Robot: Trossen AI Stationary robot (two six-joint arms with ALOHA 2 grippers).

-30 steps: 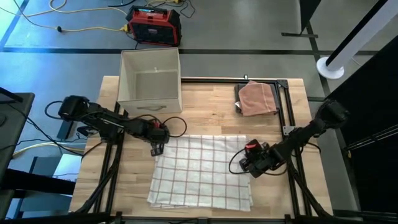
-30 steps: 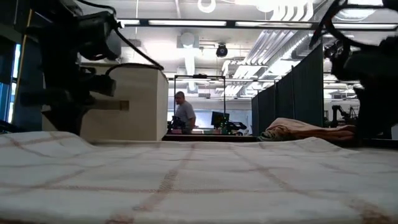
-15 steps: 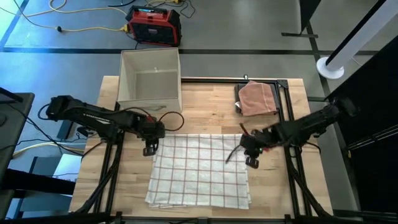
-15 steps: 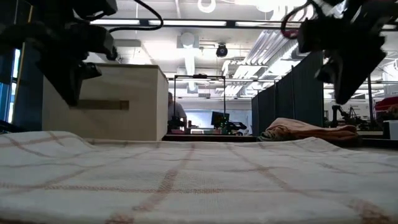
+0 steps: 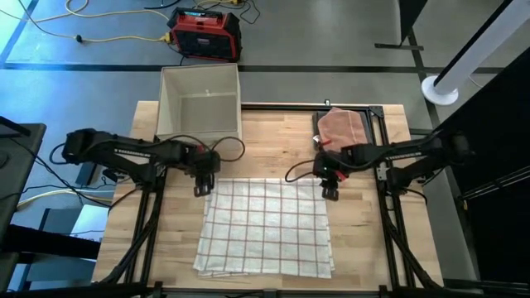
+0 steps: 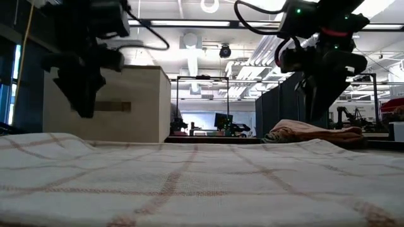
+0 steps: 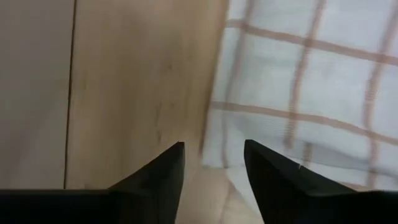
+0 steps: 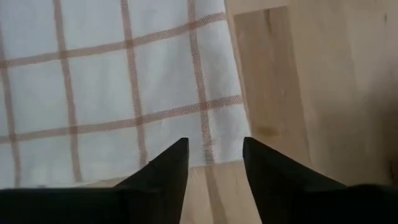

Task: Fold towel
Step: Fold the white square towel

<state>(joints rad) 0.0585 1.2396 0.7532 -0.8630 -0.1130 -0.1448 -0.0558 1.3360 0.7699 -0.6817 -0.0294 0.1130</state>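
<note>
A white towel (image 5: pixel 267 225) with a thin red-brown check lies spread flat on the wooden tabletop (image 5: pixel 273 149), covering the middle and near part of it, its near edge slightly rumpled. The left hand (image 5: pixel 201 188) is poised over the towel's far left corner, its two dark fingers (image 7: pixel 163 171) apart and pointing down at the cloth's edge where it meets bare wood; the left wrist view shows the corner lying just ahead of the fingertips, not gripped. The right hand (image 5: pixel 329 192) sits above the far right corner in the same way, fingers (image 8: pixel 166 167) spread, with the towel's hem and corner directly between and ahead of them and bare wood to one side. In the low view the left hand (image 6: pixel 84 104) and the right hand (image 6: pixel 315 110) both hang just above the cloth's far edge. Beyond the towel, an open beige box (image 5: pixel 199 103) stands at the far left of the tabletop, and a folded pink-brown cloth (image 5: pixel 341 129) lies at the far right. A red and black case (image 5: pixel 205 35) rests on the floor behind.
</note>
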